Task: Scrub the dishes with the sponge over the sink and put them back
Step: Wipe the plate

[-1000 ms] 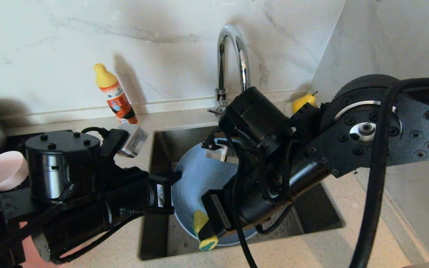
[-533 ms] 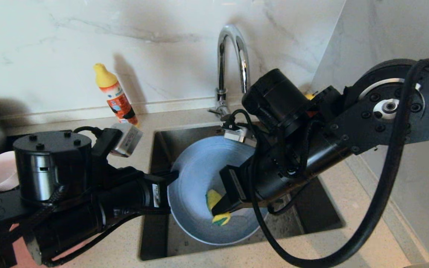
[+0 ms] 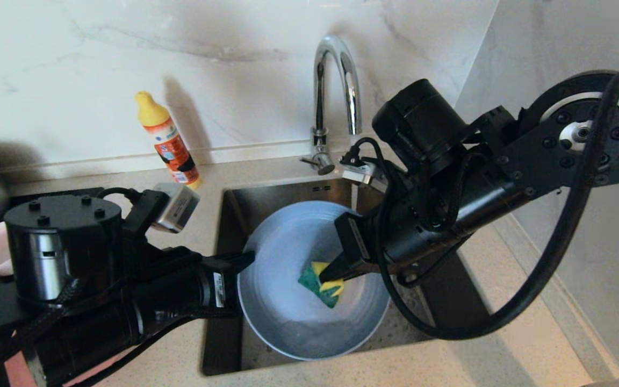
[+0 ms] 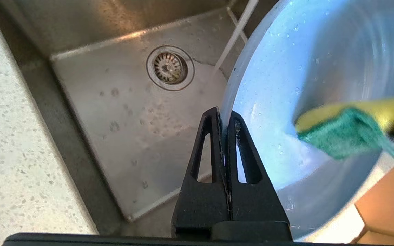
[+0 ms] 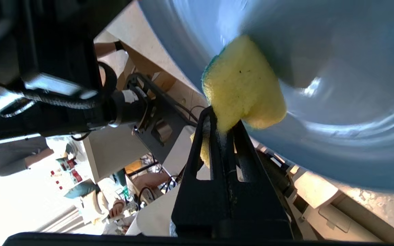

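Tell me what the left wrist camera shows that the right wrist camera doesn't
Only the left wrist view shows the sink floor with its drain, the speckled counter, and the left gripper shut on the rim of the grey-blue plate. Only the right wrist view shows the right gripper shut on the sponge, with the left arm behind. Both show the plate and the sponge.

The grey-blue plate (image 3: pixel 293 301), held tilted over the sink (image 4: pixel 115 112), fills less than half of the basin's opening. The tap (image 3: pixel 336 80) arches over the back rim. Bare sink floor around the drain (image 4: pixel 169 67) seems passable beneath the plate.
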Robot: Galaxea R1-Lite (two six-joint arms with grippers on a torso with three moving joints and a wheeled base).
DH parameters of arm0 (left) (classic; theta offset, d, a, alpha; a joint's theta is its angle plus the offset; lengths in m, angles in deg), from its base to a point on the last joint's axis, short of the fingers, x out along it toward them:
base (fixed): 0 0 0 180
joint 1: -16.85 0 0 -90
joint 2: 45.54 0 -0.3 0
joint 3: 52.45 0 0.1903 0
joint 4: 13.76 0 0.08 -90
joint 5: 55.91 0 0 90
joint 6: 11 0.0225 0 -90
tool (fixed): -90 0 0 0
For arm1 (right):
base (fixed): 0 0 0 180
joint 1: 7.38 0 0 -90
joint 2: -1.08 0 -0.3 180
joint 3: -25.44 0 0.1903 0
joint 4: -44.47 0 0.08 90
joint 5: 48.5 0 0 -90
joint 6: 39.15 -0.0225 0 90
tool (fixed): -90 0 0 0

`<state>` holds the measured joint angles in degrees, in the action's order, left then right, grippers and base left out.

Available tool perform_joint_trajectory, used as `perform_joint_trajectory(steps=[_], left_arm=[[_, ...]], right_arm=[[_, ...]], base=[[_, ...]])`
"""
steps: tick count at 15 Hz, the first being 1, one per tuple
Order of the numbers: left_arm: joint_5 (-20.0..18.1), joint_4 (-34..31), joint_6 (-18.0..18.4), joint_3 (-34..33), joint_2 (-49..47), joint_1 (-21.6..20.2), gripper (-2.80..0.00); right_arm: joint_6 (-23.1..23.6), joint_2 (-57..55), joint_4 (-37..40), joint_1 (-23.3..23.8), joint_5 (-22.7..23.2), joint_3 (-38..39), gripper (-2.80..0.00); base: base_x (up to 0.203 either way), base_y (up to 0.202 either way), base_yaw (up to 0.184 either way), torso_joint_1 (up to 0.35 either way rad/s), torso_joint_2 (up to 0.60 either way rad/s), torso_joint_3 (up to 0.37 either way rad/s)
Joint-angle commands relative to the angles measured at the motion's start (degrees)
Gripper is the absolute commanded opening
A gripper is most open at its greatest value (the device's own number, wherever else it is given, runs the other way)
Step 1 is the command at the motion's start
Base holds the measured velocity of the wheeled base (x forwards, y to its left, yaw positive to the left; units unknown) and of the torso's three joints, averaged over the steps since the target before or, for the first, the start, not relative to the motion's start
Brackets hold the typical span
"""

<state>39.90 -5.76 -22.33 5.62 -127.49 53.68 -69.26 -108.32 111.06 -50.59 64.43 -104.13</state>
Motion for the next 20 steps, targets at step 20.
perform_joint_trajectory(steps=[20], left_arm=[[0.2,0.3,0.0,-0.7,0.1,0.6,-2.80]], right_arm=[[-0.3,-4.0,-0.9,-7.7,0.4,-3.3,-2.80]], base=[[0.000,0.000,0.000,0.000,0.00,0.000]])
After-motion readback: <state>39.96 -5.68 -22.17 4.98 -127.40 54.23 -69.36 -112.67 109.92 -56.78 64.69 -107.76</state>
